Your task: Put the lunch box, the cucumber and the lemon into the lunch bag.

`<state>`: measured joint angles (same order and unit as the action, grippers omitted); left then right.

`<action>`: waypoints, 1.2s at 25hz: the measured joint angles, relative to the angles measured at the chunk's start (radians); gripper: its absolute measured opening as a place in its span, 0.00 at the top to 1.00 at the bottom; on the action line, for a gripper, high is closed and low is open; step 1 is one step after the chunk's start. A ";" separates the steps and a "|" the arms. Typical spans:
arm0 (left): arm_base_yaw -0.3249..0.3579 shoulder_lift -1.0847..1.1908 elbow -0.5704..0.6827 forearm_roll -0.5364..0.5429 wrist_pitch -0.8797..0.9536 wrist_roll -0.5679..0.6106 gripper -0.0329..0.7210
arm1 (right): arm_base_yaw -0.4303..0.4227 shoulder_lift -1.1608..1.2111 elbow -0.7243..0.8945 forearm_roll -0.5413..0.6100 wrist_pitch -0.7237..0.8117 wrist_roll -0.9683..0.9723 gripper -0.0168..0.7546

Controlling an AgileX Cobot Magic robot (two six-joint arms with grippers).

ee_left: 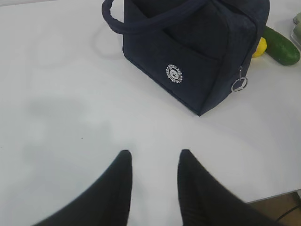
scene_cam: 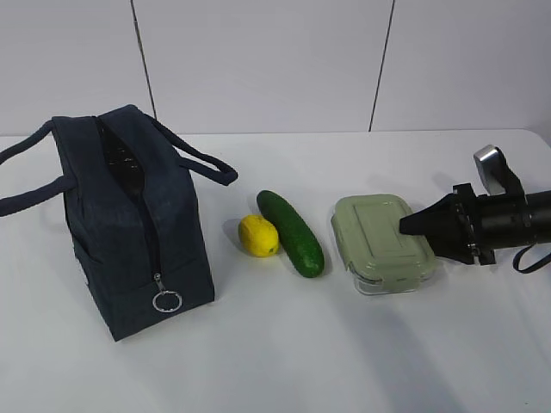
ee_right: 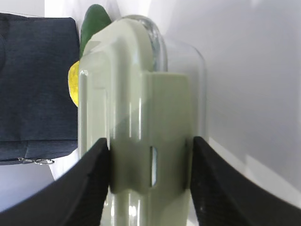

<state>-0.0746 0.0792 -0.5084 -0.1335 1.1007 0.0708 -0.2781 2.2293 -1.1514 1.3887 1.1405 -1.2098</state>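
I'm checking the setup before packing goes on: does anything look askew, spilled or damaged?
Nothing stands out. The lunch bag stands upright, the lemon and cucumber lie side by side, intact, and the lunch box sits flat with its lid on, the right gripper closed around its side latch. No spills.

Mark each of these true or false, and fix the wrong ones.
1. The lemon lies between the lunch bag and the cucumber. True.
2. The lunch box is already inside the bag. False: it sits on the table, right of the cucumber.
3. The right gripper has its fingers on either side of the lunch box's lid clasp. True.
4. The left gripper holds the bag's ring pull. False: it is open over bare table, apart from the bag.
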 joint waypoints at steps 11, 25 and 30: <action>0.000 0.000 0.000 0.000 0.000 0.000 0.64 | 0.002 -0.029 0.000 -0.028 -0.015 0.034 0.50; 0.000 0.000 0.000 0.000 0.000 0.000 0.65 | 0.002 -0.035 0.000 -0.034 -0.016 0.073 0.50; 0.000 0.000 0.000 -0.006 0.000 0.000 0.64 | 0.002 -0.047 0.002 -0.038 -0.018 0.079 0.50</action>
<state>-0.0746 0.0792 -0.5084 -0.1395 1.1007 0.0708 -0.2766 2.1826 -1.1496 1.3508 1.1221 -1.1308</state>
